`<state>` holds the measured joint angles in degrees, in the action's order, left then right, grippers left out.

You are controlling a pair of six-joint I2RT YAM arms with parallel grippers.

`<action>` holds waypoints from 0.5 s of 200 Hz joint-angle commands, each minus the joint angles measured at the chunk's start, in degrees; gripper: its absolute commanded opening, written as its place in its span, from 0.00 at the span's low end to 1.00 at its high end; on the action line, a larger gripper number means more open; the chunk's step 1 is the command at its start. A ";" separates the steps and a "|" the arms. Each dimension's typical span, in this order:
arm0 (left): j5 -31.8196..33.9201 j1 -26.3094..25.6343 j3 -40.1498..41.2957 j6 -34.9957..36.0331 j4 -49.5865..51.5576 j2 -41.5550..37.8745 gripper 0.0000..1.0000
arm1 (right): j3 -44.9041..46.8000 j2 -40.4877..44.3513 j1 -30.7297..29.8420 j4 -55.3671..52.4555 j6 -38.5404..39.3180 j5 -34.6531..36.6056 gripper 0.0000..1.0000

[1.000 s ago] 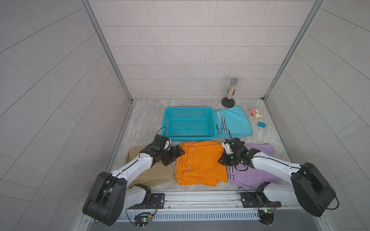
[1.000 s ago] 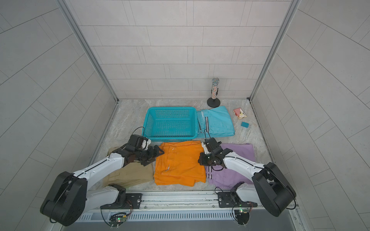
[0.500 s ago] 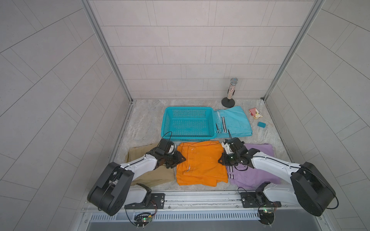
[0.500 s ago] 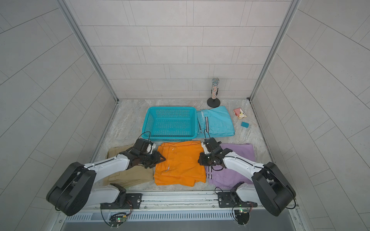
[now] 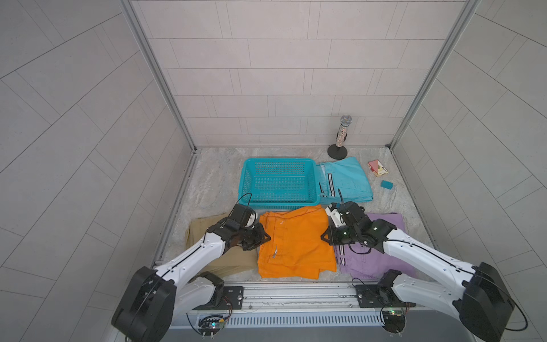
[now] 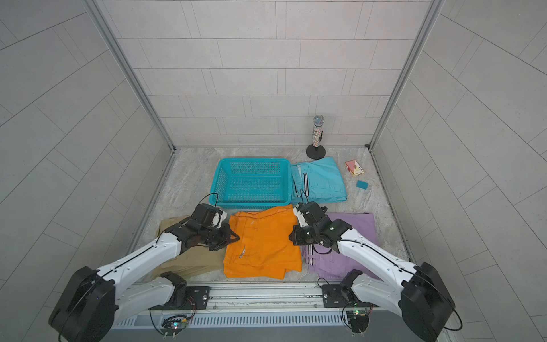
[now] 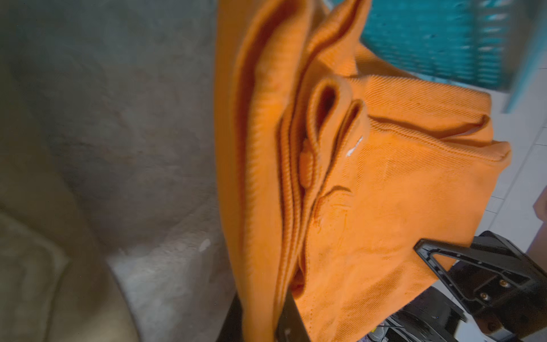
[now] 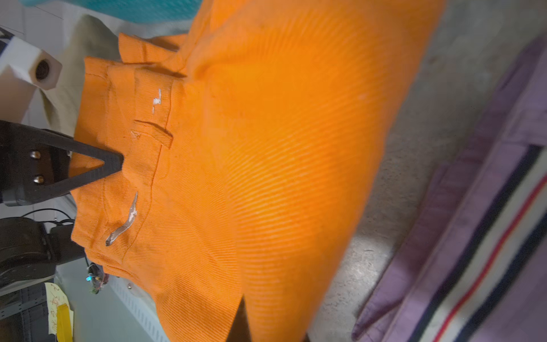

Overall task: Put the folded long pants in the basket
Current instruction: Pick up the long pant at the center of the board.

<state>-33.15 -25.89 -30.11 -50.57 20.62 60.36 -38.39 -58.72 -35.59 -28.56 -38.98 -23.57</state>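
The orange pants [image 5: 296,245] lie at the front of the floor [image 5: 213,177], between the khaki pants [image 5: 196,232] on the left and the lilac pants [image 5: 387,220] on the right. The basket [image 5: 278,160] stands straight behind them, empty, its near wall just beside the bundle's far edge. The turquoise pants [image 5: 349,180] lie against the basket's right side.

Both arms are on the orange bundle. The left gripper [image 5: 267,238] is clamped on its left edge: the right wrist view shows its black finger [image 8: 112,163] lying on top of the cloth there, and the left wrist view shows the stacked orange folds [image 7: 355,207] running down into the jaws. The right gripper [image 5: 323,238] is clenched on the opposite edge, where orange cloth [image 8: 266,177] fills its own camera right up to the fingers.

So the bundle is held at two facing points, about midway along each side, and neither arm is nearer than the other. The line between the grippers runs left to right — parallel to the basket's long side. The target lies away from the robot's base, directly beyond the pants. As I judge it, the move ahead is a level lift by both arms together, then a short carry straight back over the near rim. The basket looks only a little wider than the bundle, so drift to either side could catch an edge on the rim — and uneven lifting could let the folds slide open.
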 commanded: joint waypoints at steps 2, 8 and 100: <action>-0.78 0.03 -4.39 -3.12 9.07 -6.78 0.00 | -4.05 5.26 -1.28 -10.28 0.07 1.43 0.00; -0.26 0.05 -5.45 -3.14 11.79 -8.53 0.00 | -4.66 6.47 -2.02 -11.37 -0.39 1.21 0.00; -1.08 3.90 -27.81 4.27 20.65 -0.20 0.00 | -24.03 -0.04 -4.07 -11.66 3.67 6.86 0.00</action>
<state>-34.89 -24.27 -49.34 -52.73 41.06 51.94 -54.87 -51.88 -40.14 -42.02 -39.57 -20.10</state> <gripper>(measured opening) 0.134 0.117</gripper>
